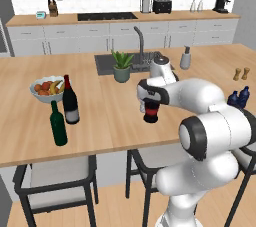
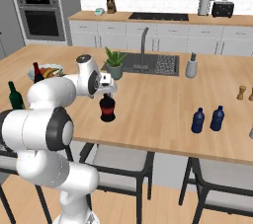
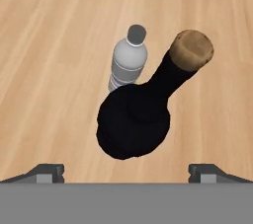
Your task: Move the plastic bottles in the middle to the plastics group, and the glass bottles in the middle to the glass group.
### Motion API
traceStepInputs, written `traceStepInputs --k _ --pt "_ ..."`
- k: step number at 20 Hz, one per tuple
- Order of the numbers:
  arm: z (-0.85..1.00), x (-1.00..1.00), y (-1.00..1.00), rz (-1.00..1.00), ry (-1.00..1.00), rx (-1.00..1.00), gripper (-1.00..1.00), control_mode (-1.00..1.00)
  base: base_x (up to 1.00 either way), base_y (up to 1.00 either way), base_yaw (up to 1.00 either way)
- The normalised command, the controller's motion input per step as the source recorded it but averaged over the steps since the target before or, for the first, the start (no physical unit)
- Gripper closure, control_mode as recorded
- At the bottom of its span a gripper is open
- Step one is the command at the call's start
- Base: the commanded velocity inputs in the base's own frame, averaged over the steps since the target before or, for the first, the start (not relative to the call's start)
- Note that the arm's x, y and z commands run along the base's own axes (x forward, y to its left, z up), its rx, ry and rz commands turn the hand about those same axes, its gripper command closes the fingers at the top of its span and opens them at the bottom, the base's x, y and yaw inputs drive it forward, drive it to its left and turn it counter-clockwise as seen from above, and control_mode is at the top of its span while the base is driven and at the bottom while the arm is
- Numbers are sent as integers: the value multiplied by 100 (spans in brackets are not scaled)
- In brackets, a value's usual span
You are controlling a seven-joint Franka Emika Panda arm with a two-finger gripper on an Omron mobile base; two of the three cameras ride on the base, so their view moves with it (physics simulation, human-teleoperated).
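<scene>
Hand view looks straight down the gripper (image 3: 126,171): its two dark fingertips (image 3: 47,172) stand spread as wide as they go, one at each lower corner, holding nothing. Between them, a little ahead, sits the squat round-bellied black glass bottle with a cork-brown stopper (image 3: 134,124). Its belly lies on the line midway between the tips, and its thin neck leans up and to the right in this view, which is only the slant of the camera, since the bottle stands upright on the wooden island counter (image 1: 110,116) in both base views. Its long axis is vertical, and the hand hangs directly over it, so I judge a straight descent would bring the fingers down either side of the neck or belly.

Just beyond the black bottle, close beside it but apart, stands the small clear whitish plastic bottle with a dark grey cap (image 3: 128,62), also upright.

Farther out, the left base view shows the tall dark green wine bottle (image 1: 58,125) and the black wine bottle with a grey label (image 1: 70,102) well off to the arm's left, near the fruit bowl (image 1: 41,94). Two small dark blue bottles (image 2: 207,119) stand well off to its right.
</scene>
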Motion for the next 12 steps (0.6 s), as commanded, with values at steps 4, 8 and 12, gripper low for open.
traceStepInputs --k 4,8,12 --pt "0 1 -16 0 -7 3 -100 -100 0 0 0" --pt "0 0 -5 0 -2 2 -100 -100 0 0 0" --pt "0 6 -1 0 0 3 -100 -100 0 0 0"
